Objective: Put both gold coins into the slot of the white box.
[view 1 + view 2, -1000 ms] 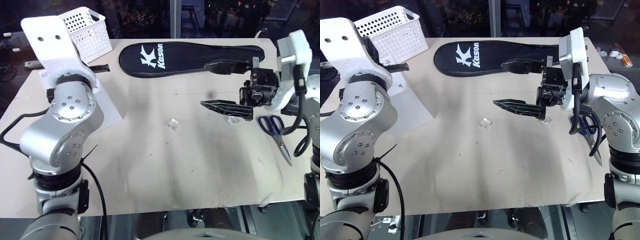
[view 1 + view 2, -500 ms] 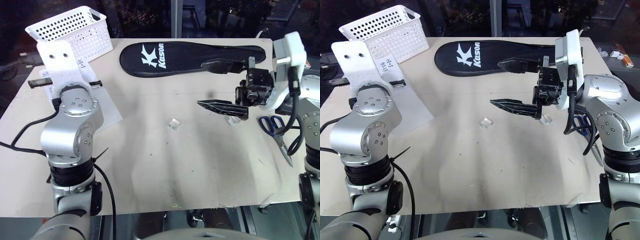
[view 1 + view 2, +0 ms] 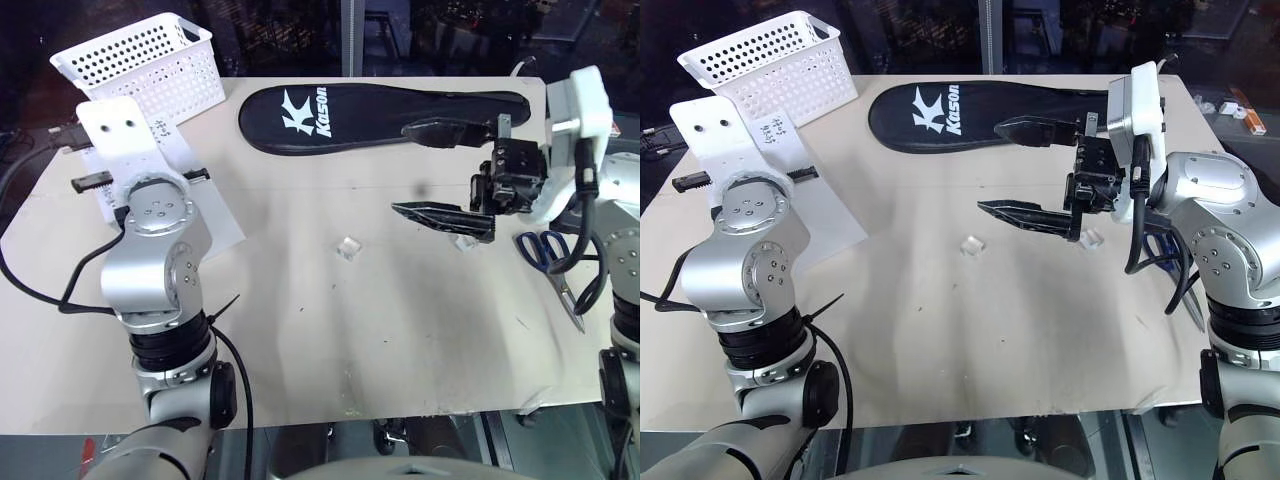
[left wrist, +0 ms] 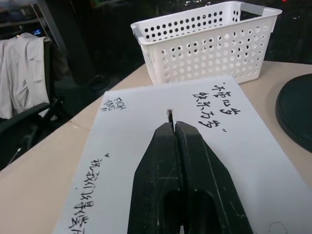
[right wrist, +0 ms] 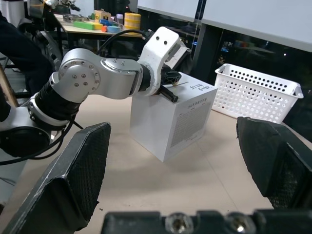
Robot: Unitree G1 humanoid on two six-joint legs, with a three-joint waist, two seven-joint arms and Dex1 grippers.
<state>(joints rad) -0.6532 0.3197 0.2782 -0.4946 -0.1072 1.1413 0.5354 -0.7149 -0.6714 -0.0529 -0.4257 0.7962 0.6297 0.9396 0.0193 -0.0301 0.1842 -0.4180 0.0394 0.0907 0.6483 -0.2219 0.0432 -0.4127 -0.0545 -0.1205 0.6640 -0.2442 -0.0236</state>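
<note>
1. Since a second ago the left arm has swung down and out toward the white box (image 5: 170, 119). Its left hand (image 4: 171, 126) now lies over the box's top face. The right hand has kept its place.
2. The left hand's two black fingers are pressed together. A thin sliver at their tips could be a gold coin, but I cannot tell.
3. The right hand (image 3: 1025, 170) hangs above the surface (image 3: 400, 330) to the right of the box, jaws spread wide and holding nothing.
4. The white box is a plain cube standing at the surface's left side. Its top carries handwritten marks (image 4: 222, 105), and one side wall has a fine dotted texture.
5. The white perforated basket (image 3: 160, 60) stands just behind the box.
6. A black Kason racket cover (image 3: 380, 115) lies to the box's right, along the surface's far edge.
7. A small clear cube (image 3: 347, 247) sits between the box and the right hand. Blue-handled scissors (image 3: 555, 270) lie well to the box's right.
8. The left wrist view shows the writing close up. The right wrist view gives the box's full shape with the left arm over it.
9. The slot can be made out just beyond the left fingertips.
</note>
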